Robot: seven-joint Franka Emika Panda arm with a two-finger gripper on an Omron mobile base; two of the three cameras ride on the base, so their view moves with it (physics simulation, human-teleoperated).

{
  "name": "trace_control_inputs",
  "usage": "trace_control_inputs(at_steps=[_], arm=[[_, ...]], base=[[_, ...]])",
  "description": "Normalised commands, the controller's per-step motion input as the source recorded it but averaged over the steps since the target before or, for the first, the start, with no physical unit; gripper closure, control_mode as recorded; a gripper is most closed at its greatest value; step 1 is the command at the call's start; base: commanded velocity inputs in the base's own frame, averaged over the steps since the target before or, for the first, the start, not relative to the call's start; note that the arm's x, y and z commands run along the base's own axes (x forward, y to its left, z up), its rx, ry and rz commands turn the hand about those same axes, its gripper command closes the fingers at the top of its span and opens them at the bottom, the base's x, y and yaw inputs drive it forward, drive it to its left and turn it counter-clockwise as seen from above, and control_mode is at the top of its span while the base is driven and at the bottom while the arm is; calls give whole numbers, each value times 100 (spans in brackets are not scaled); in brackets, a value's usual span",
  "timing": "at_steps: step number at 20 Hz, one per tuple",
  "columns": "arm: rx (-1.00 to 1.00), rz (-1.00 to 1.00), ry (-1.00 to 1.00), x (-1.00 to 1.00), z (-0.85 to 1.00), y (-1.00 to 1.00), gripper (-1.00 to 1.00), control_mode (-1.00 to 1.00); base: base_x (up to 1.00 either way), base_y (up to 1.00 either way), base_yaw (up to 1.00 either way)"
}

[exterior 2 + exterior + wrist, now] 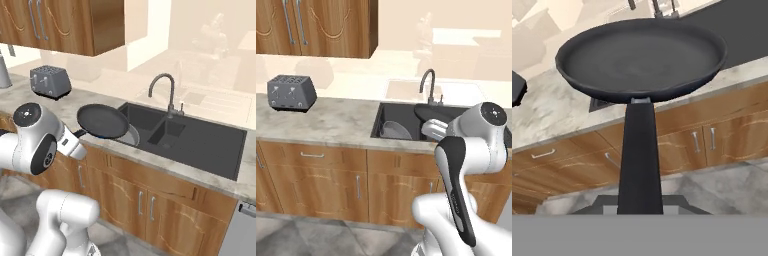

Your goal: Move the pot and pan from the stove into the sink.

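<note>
My pincer [640,210] is clamped on the long black handle of the pan [642,57], which I hold level in the air over the front edge of the desk [165,167], at the sink's [200,142] left basin. The pot [395,130] sits inside that left basin. The faucet [164,92] rises behind the sink, and a toaster [291,92] stands well off to the left.

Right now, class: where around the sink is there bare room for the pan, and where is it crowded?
Free: the right basin beyond the faucet, and the counter between toaster and sink. Crowded: the left basin, where the pot already sits under the pan.
</note>
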Motion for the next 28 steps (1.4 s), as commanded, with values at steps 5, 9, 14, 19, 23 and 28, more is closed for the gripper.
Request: trace_control_inputs(at_steps=[5,9,14,19,23,28], arm=[[0,0,0,0,0,0,100,100],[0,0,0,0,0,0,100,100],[0,0,0,0,0,0,100,100],[0,0,0,0,0,0,100,100],[0,0,0,0,0,0,100,100],[0,0,0,0,0,0,100,100]], base=[[63,0,-1],[18,0,0],[0,1,-14],[0,3,-15],[4,18,-1],[20,78,-1]])
